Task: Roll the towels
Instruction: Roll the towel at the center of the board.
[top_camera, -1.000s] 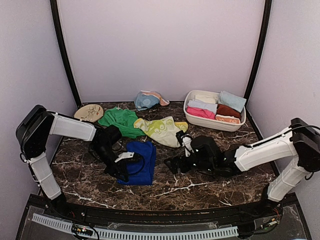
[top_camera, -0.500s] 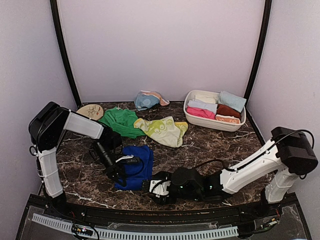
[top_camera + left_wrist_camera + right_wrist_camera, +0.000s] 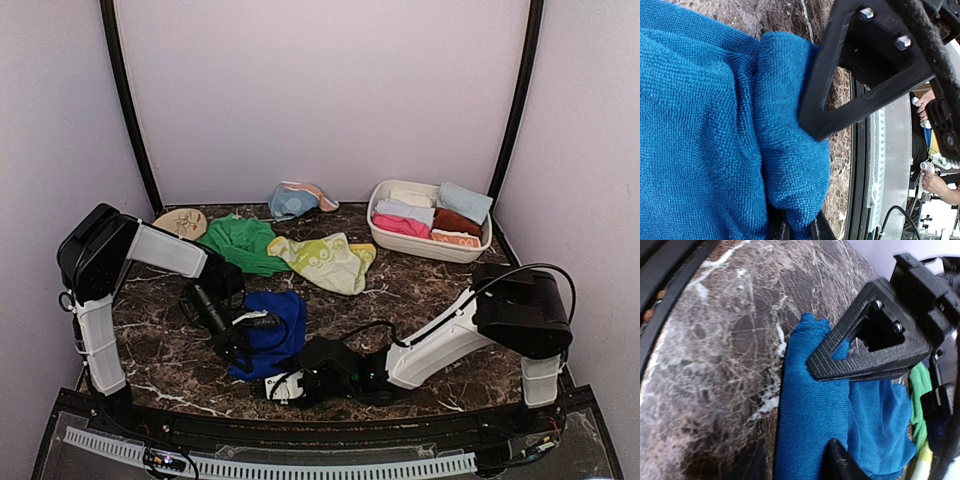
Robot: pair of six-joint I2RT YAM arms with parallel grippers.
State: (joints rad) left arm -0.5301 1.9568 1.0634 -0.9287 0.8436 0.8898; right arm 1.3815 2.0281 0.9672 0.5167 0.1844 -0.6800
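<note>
A royal blue towel (image 3: 275,325) lies bunched left of the table's middle. My left gripper (image 3: 243,340) is shut on its left fold; in the left wrist view the blue towel (image 3: 715,125) is pinched between the fingers of the left gripper (image 3: 797,225). My right gripper (image 3: 283,385) sits low at the towel's near edge. In the right wrist view the right gripper (image 3: 797,457) stands open, straddling the blue towel's (image 3: 810,410) edge, with a gap beside one finger. Green (image 3: 240,243), yellow-green patterned (image 3: 325,260) and light blue (image 3: 290,202) towels lie farther back.
A white basin (image 3: 430,248) at the back right holds several rolled towels. A tan round disc (image 3: 178,224) lies at the back left. The table's front rail runs close by my right gripper. Walls close in on three sides.
My right arm swung from the table's middle down and left to the blue towel's near edge, its jaws narrowing. The left gripper drew back slightly, bunching the towel, then stayed still.
</note>
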